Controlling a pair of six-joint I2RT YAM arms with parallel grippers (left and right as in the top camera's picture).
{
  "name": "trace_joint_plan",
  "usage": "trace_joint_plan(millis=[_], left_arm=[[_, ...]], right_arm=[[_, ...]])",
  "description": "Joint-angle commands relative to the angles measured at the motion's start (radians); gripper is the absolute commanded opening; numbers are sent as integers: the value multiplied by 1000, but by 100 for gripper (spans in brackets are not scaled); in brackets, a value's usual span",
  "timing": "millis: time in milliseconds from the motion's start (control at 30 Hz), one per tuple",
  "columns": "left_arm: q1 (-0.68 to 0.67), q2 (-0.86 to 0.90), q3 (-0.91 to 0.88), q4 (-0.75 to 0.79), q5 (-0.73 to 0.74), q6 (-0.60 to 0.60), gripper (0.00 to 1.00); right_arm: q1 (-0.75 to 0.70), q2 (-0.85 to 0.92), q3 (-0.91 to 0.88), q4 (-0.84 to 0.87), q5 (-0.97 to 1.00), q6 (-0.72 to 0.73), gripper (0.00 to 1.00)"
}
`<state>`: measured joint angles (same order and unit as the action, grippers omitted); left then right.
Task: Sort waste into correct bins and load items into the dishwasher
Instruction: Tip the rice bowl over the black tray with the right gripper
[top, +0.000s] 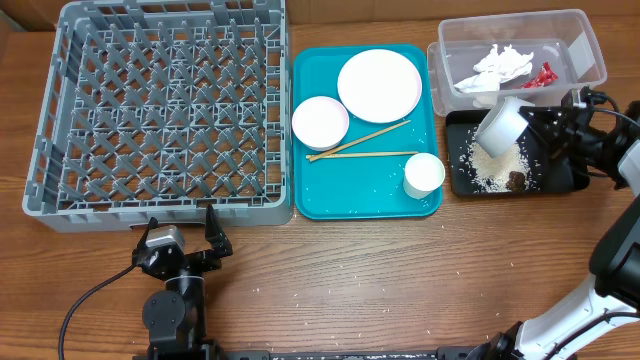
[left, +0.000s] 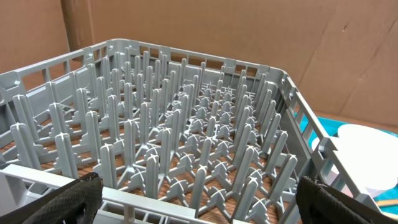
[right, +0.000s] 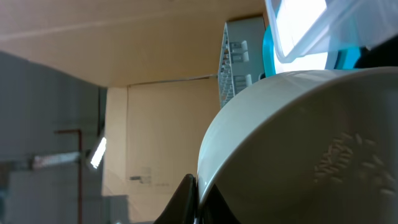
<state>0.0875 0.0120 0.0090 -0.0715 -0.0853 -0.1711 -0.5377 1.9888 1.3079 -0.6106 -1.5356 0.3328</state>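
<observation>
My right gripper (top: 530, 122) is shut on the rim of a white bowl (top: 503, 127), which is tilted over the black tray (top: 560, 180); the bowl fills the lower right of the right wrist view (right: 298, 143). Rice (top: 492, 165) and a brown lump (top: 516, 180) lie in the black tray. The clear tub (top: 585, 40) holds a crumpled napkin (top: 500, 65) and a red wrapper (top: 543, 75). On the teal tray (top: 310, 195) are a plate (top: 379, 85), a second bowl (top: 320, 121), chopsticks (top: 362, 148) and a cup (top: 424, 174). My left gripper (top: 183, 232) is open and empty at the front edge of the grey rack (top: 160, 100).
The left wrist view shows the rack's pegs (left: 186, 137) close ahead, between the open fingers (left: 199, 208). Loose rice grains lie on the teal tray and on the wooden table (top: 380, 290) in front of it.
</observation>
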Motion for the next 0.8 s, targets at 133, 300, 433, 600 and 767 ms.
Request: trace_joint_plan(millis=[133, 300, 433, 600, 767], left_arm=[[6, -8, -4, 1, 8, 26, 100], [6, -7, -4, 1, 8, 26, 100], [6, -7, -4, 1, 8, 26, 100], [6, -7, -4, 1, 8, 26, 100], [6, -7, -4, 1, 8, 26, 100]], right_arm=[[-3, -23, 2, 62, -34, 94, 4], [5, -86, 2, 92, 55, 79, 4], [5, -161, 3, 133, 125, 63, 4], [5, -198, 3, 107, 211, 63, 4], [13, -212, 3, 65, 163, 55, 4]])
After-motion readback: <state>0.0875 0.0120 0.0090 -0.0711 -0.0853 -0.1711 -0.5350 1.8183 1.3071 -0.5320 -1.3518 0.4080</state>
